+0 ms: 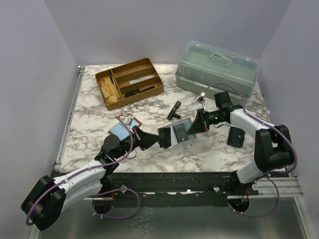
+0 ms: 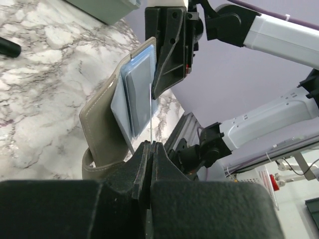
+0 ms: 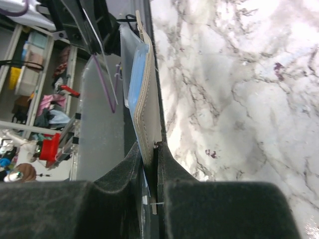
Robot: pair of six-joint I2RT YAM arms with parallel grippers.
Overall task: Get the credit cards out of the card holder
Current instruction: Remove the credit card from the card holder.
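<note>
Pinches a thin, flat credit card (image 2: 150, 112) edge-on in the left gripper (image 2: 149, 147) and clamps the stitched beige card holder (image 2: 102, 124) in the right gripper (image 3: 155, 149).

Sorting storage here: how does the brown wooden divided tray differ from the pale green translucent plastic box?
The brown wooden divided tray is open-topped, compartments showing; the pale green translucent plastic box is shut under a handled lid. The tray is shallow and opaque; the box is taller and see-through. Both sit at the far edge of the marbled table.
</note>
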